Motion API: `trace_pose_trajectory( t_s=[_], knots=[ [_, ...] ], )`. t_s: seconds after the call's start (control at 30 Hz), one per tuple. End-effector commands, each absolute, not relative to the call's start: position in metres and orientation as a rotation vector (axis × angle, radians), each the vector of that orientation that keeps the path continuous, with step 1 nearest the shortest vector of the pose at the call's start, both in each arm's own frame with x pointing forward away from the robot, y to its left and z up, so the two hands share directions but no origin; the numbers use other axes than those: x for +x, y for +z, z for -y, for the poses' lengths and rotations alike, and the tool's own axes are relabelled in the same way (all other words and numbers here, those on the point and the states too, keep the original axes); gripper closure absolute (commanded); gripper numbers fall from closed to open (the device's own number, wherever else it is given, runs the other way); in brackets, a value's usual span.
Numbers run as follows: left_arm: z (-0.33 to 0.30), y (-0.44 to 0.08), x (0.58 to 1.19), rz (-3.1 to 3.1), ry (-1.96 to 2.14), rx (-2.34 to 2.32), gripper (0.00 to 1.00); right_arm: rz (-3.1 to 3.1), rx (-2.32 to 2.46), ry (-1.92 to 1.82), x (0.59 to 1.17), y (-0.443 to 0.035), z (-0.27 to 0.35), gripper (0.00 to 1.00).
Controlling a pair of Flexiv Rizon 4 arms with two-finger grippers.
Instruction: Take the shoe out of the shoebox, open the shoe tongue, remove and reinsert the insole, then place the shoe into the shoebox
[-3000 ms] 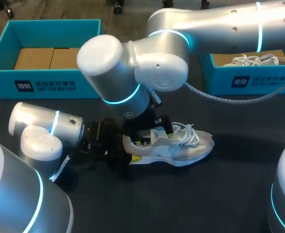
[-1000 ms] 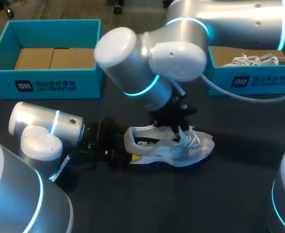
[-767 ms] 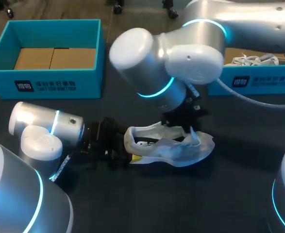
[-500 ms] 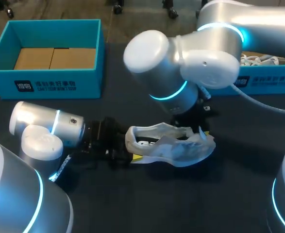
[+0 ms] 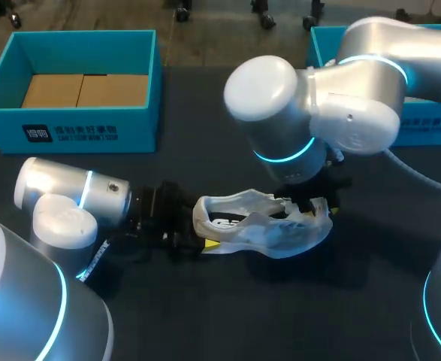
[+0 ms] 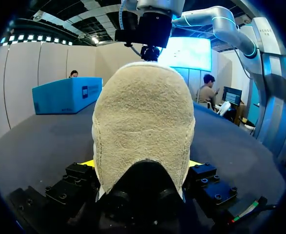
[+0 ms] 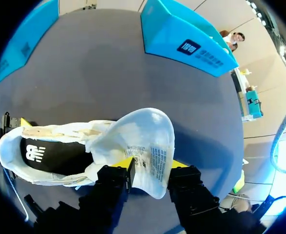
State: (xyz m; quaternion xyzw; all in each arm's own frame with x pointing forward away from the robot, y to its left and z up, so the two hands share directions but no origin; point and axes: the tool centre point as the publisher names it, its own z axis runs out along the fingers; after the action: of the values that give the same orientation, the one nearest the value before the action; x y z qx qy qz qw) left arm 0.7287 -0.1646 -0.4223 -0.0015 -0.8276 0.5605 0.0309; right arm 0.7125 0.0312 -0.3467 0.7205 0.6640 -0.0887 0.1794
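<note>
A white shoe [image 5: 261, 232] stands upright on the dark table, toe to the right. My left gripper [image 5: 184, 226] holds its heel, and in the left wrist view the tan heel lining [image 6: 143, 117] fills the space between the fingers, which press it from both sides. My right gripper [image 5: 318, 203] hangs over the laces end. In the right wrist view the lifted tongue [image 7: 145, 134] lies between the right gripper's [image 7: 152, 168] parted yellow tips. The dark insole [image 7: 47, 156] shows inside the shoe.
A teal shoebox [image 5: 70, 131] with cardboard inside stands at the back left. A second teal box [image 5: 430, 128] stands at the back right, mostly hidden behind my right arm. The table in front of the shoe is bare.
My right arm has moved right along the shoe, drawing the tongue up and toward the toe, and its fingers have closed in. The left arm and the heel have stayed put.
</note>
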Motion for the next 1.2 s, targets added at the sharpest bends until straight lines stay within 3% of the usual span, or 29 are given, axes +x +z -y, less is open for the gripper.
trace_pose_trajectory(
  t_s=[0.03,0.13,0.2,0.3,0.37,0.43,0.97,1.2],
  knots=[
    [0.163,-0.423,0.728,2.552,1.725,-0.004,1.00,-1.913,2.073,-0.200,0.712,-0.357,-0.027,0.55],
    [0.163,-0.423,0.728,2.552,1.725,-0.004,1.00,-1.904,2.094,-0.212,0.710,-0.367,-0.024,0.46],
    [0.163,-0.423,0.728,2.552,1.725,-0.004,1.00,-1.904,2.100,-0.220,0.709,-0.371,-0.022,0.32],
    [0.163,-0.423,0.728,2.552,1.725,-0.004,1.00,-1.898,2.114,-0.237,0.708,-0.376,-0.018,0.24],
    [0.163,-0.423,0.728,2.552,1.725,-0.004,1.00,-1.896,2.117,-0.243,0.708,-0.377,-0.016,0.08],
    [0.163,-0.423,0.728,2.552,1.725,-0.004,1.00,-1.893,2.118,-0.247,0.709,-0.377,-0.015,0.00],
    [0.163,-0.423,0.728,2.552,1.725,-0.004,1.00,-1.846,2.086,-0.272,0.727,-0.351,-0.004,0.00],
    [0.163,-0.423,0.728,2.552,1.725,-0.004,1.00,-1.873,2.082,-0.239,0.742,-0.368,0.000,0.00]
  ],
)
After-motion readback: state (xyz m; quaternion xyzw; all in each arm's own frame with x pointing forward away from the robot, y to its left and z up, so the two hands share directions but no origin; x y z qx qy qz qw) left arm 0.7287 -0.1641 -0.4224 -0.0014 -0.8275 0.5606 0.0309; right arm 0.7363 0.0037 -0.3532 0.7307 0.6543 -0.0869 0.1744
